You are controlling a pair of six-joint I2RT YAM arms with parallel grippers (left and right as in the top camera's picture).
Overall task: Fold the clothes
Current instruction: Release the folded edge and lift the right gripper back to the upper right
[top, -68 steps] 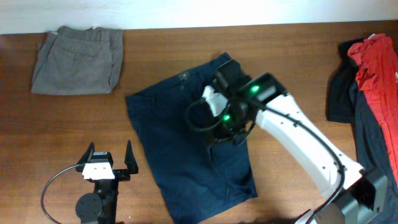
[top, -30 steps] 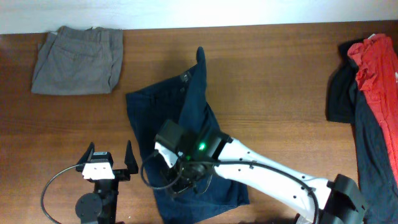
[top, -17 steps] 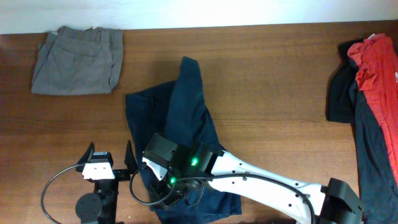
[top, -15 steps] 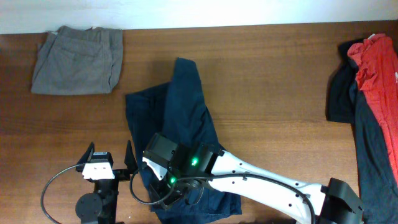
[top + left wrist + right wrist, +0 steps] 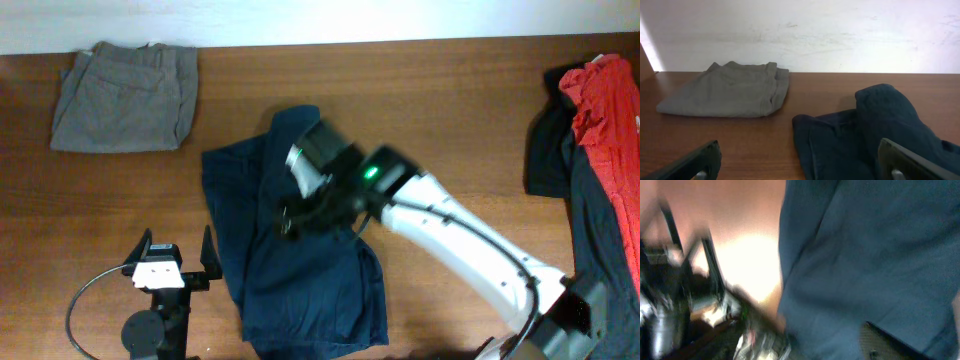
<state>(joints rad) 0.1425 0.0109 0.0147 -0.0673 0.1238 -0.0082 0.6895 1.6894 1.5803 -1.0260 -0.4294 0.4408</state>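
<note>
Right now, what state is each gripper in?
Left gripper: open, empty.
Right gripper: opening, blurred over the dark navy-blue cloth trousers.

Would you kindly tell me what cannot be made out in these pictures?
- Right wrist view: motion blur; the outline of the right gripper is unclear.
- Overhead: the right arm covers part of the navy trousers.
- Overhead: the right edge cuts off the red garment and black garments.
</note>
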